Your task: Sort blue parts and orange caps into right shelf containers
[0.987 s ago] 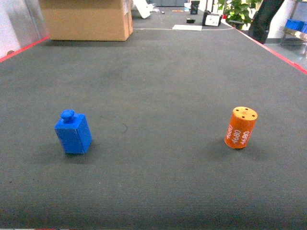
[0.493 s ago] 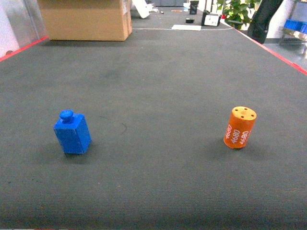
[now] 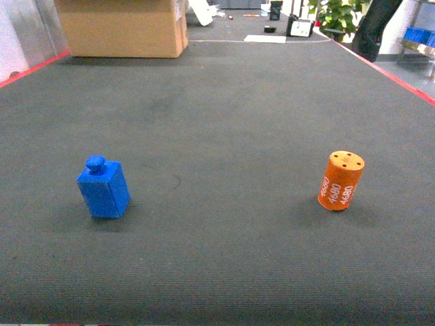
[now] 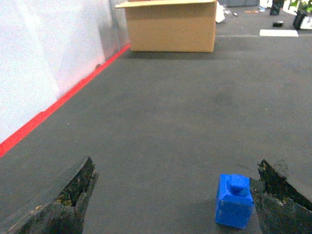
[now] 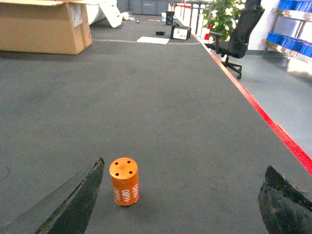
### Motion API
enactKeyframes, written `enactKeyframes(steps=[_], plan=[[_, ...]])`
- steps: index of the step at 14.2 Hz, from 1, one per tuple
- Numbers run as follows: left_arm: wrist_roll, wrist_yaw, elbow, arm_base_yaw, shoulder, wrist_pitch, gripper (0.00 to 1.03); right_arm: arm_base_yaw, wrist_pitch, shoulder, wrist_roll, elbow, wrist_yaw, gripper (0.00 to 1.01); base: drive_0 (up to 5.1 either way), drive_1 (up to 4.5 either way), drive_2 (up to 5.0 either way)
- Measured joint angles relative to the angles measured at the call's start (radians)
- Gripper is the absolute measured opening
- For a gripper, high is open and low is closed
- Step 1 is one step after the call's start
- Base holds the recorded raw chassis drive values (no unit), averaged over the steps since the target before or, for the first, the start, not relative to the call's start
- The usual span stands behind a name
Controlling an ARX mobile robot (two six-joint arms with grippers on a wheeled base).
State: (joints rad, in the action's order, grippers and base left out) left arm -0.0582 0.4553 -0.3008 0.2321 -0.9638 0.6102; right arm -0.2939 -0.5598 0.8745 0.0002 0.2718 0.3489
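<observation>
Both grippers, left gripper [image 4: 170, 195] and right gripper [image 5: 180, 200], are hovering spread and empty. On the dark mat, the blue part [image 3: 103, 188] is standing left, the orange cap [image 3: 340, 180] right; both look rigid, light, best pinched across their sides.

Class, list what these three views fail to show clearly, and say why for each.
- Blue part: left wrist view, right edge hidden behind a finger.
- Orange cap: head view, far side hidden by its own body.
- Blue crates: right wrist view, distant, contents unreadable.
- Both grippers: absent from head view.
</observation>
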Motion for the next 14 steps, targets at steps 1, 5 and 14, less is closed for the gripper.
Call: enactKeyframes(steps=[1,5,14], plan=[[0.038,-0.146,-0.171,-0.032,-0.338,0.051,0.98,0.007,-0.104,0.363,0.026,0.155,-0.045,0.98,0.0,0.00,0.0],[0.134,-0.275,-0.414,-0.075,-0.674,-0.033,0.98,0.034,-0.068,0.784,0.060,0.456,-0.076,0.98,0.0,0.00,0.0],[0.134,-0.296,-0.456,-0.075,-0.732,-0.064,0.98,0.033,-0.055,0.873,0.060,0.516,-0.080,0.98,0.0,0.00,0.0]])
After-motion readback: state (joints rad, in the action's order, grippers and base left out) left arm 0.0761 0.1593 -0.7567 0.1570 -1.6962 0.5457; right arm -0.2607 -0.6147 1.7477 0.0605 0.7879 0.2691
